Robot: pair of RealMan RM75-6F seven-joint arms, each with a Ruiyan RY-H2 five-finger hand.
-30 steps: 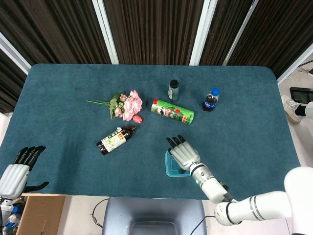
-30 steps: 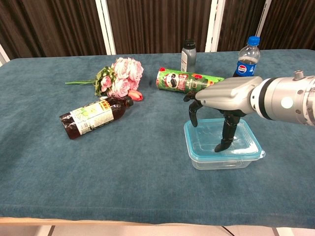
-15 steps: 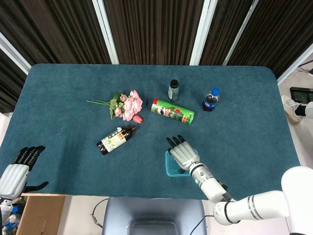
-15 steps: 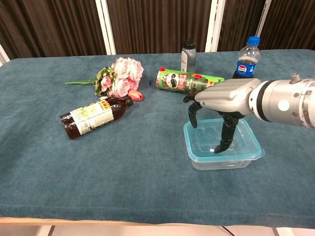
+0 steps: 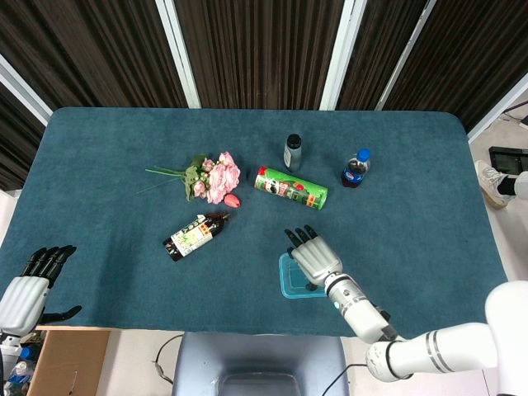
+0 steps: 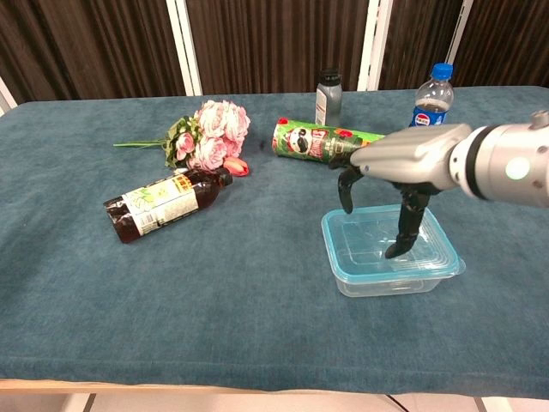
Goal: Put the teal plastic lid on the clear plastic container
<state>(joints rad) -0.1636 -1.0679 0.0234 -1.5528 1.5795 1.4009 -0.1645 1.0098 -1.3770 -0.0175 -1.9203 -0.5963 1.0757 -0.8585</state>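
Note:
The clear plastic container (image 6: 390, 287) stands near the table's front edge with the teal lid (image 6: 331, 245) lying on top of it, its rim all around the container's mouth. My right hand (image 6: 403, 163) hovers over it, palm down, its fingertips (image 6: 393, 252) hanging at or just above the lid's far left edge and middle; it holds nothing. From the head view the right hand (image 5: 313, 254) covers the right half of the lid (image 5: 286, 279). My left hand (image 5: 29, 289) rests off the table's front left corner, fingers apart and empty.
A green snack can (image 6: 322, 139) lies just behind the container. Further back stand a grey bottle (image 6: 327, 86) and a cola bottle (image 6: 429, 94). Pink flowers (image 6: 206, 133) and a dark bottle (image 6: 163, 204) on its side lie to the left.
My right hand has shifted a little to the right and lifted slightly over the lid. The left hand has not moved.

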